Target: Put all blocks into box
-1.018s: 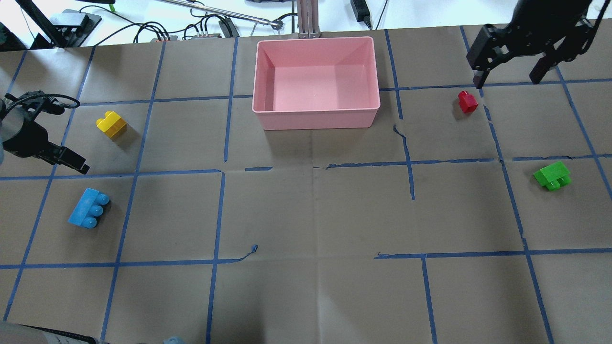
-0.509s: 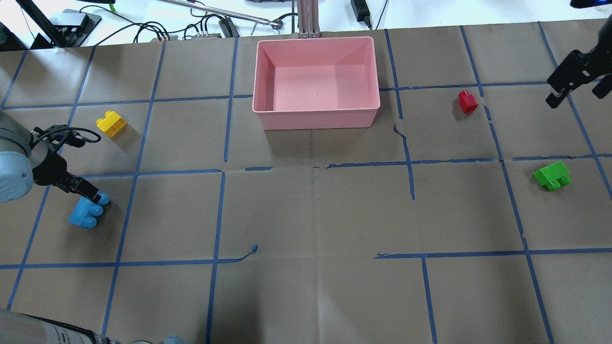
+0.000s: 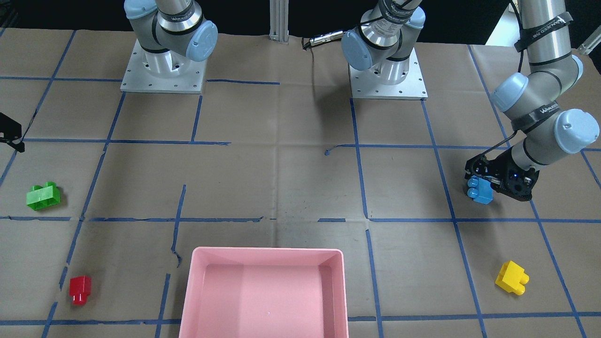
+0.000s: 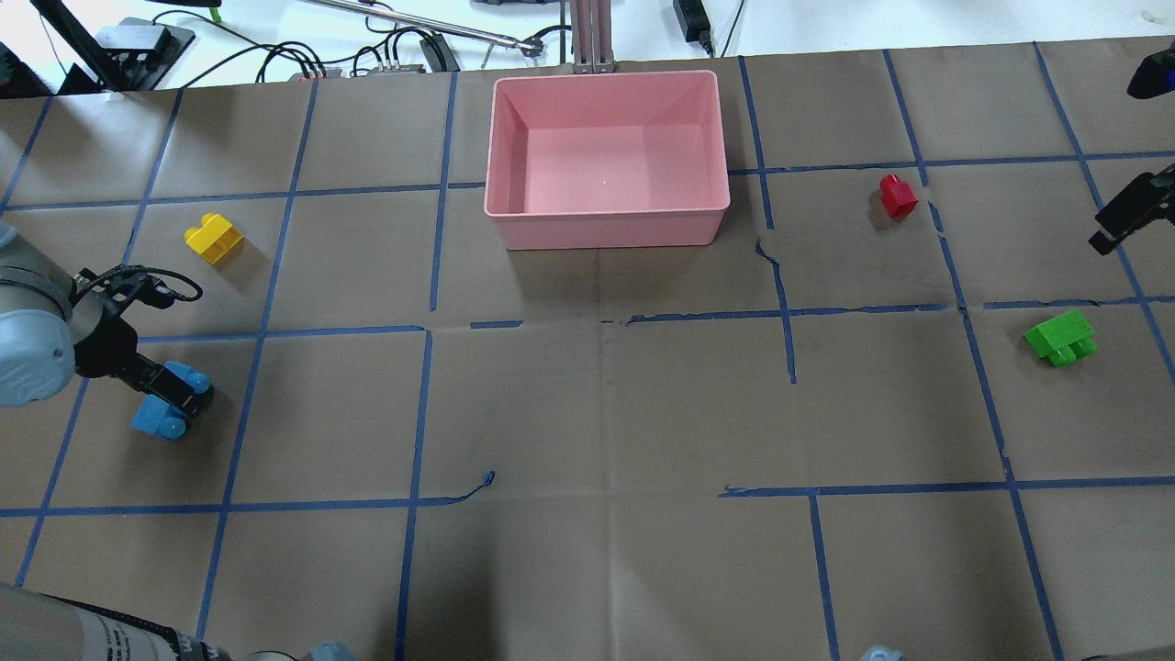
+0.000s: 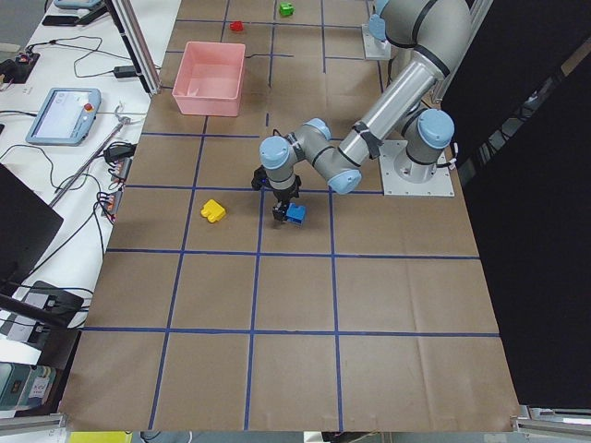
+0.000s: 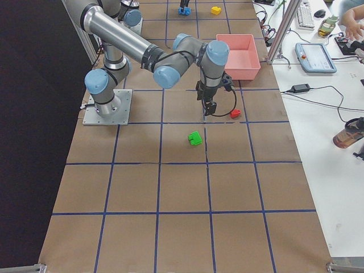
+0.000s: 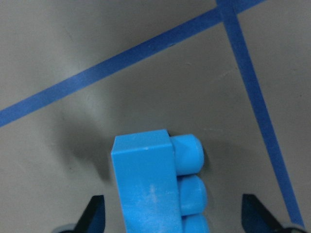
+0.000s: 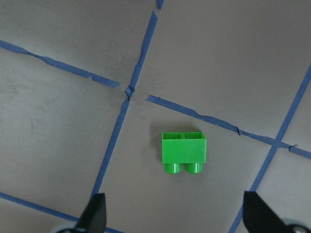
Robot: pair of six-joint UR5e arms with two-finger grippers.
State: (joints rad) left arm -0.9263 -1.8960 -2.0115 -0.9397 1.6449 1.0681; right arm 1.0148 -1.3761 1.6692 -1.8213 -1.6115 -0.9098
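Observation:
The light-blue three-stud brick (image 4: 154, 421) lies on its side at the table's left. My left gripper (image 4: 173, 397) is low over it and open, one fingertip (image 7: 95, 214) on each side, with gaps to the brick (image 7: 148, 179). My right gripper (image 4: 1122, 213) is open and empty at the right edge, high above the green two-stud brick (image 8: 183, 149), which lies on the paper (image 4: 1060, 337). The small red brick (image 4: 898, 196) lies right of the pink box (image 4: 606, 220). The yellow brick (image 4: 213, 239) lies at the left. The box holds nothing.
Brown paper with blue tape grid lines covers the table. Both arm bases (image 3: 162, 70) stand at the robot's side. Cables and a metal post (image 4: 592, 37) lie beyond the box, off the table's far edge.
My left gripper has moved nearer and down, from beside the yellow brick to astride the light-blue brick. My right gripper has swung from above the red brick to the right edge, over the green brick.

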